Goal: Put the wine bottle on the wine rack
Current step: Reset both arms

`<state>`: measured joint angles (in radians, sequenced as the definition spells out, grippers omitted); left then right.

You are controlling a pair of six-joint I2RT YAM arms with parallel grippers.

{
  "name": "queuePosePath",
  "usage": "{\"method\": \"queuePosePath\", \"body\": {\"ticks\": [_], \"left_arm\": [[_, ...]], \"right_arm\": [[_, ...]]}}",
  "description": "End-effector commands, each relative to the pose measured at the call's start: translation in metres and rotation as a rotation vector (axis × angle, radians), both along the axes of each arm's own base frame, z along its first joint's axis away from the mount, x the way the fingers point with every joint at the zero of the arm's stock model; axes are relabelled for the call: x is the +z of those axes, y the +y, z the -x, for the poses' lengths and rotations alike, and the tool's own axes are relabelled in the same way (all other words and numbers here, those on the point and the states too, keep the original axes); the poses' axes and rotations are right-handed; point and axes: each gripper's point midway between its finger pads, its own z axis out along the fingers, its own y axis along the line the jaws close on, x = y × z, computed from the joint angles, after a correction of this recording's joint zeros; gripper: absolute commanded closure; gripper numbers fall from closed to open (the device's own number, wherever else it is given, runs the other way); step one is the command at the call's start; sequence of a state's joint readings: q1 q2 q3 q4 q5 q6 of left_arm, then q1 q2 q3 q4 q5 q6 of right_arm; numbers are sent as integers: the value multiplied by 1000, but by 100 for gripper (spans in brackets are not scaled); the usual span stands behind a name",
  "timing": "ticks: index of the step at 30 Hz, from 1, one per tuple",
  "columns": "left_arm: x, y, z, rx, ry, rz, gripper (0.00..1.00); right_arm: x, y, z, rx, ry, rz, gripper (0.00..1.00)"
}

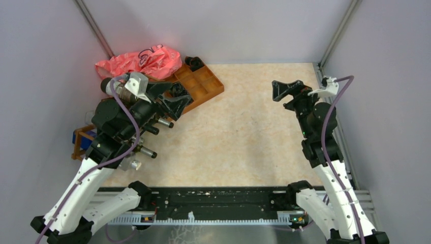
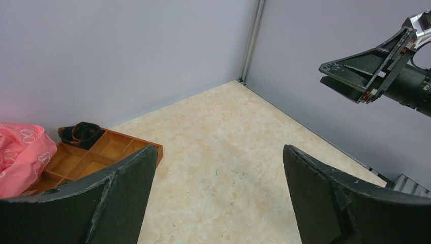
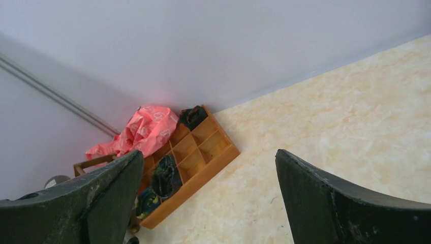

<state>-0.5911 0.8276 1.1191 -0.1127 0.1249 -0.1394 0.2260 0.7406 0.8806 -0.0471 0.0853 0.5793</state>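
The wine rack sits at the worktop's left edge, mostly hidden under the left arm. The left gripper hangs wide and empty over the compartmented wooden tray, which lies beside a pink plastic bag in the far left corner. The right gripper, equally wide and empty, hangs near the right edge.

Two grippers, left gripper and right gripper; one tray; near the tray, one bag, one rack.

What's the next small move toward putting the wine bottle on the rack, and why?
Probably tilt the left tool down toward the wine rack under its arm. It and the right tool are open and empty, and bottle necks show from under the left arm, so search there first.
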Motion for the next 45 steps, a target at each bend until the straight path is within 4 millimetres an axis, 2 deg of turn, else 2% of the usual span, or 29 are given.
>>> {"method": "queuePosePath", "body": {"ticks": [1, 9, 21, 34, 45], "left_arm": [[19, 6, 8, -3, -32, 31, 1], [16, 6, 7, 4, -26, 22, 1], [6, 8, 2, 28, -12, 6, 1], [4, 9, 1, 36, -12, 4, 1], [5, 10, 1, 40, -16, 6, 1]], "right_arm": [[18, -14, 6, -68, -77, -51, 1], [11, -15, 5, -75, -30, -11, 1], [18, -15, 7, -74, -34, -29, 1], [18, -22, 10, -108, -38, -35, 2], [9, -23, 6, -118, -9, -26, 2]]}}
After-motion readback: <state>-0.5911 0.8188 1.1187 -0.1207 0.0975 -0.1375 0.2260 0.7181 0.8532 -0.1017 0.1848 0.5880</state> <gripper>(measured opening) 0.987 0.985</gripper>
